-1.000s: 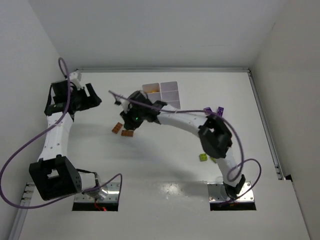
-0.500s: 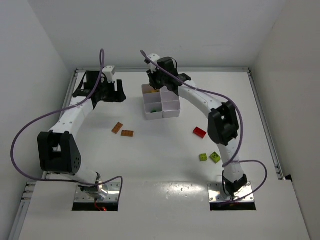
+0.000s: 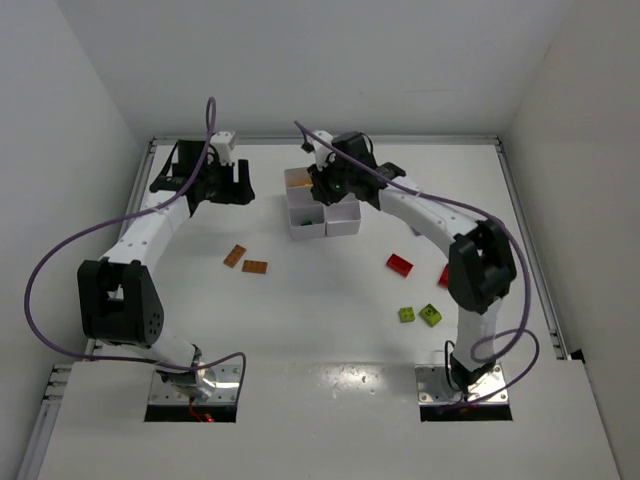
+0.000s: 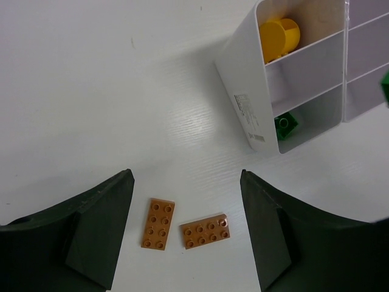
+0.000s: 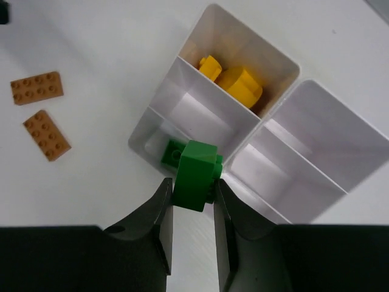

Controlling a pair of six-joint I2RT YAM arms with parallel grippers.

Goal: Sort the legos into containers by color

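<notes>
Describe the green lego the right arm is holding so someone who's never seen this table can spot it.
Find the white divided tray at the far middle of the table. Over one corner compartment, the right gripper pinches a green lego. Unlike the other green brick lying inside that compartment, it hangs between black fingers.

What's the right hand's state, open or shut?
Shut: the right hand clamps a green lego by its sides, over the tray.
</notes>
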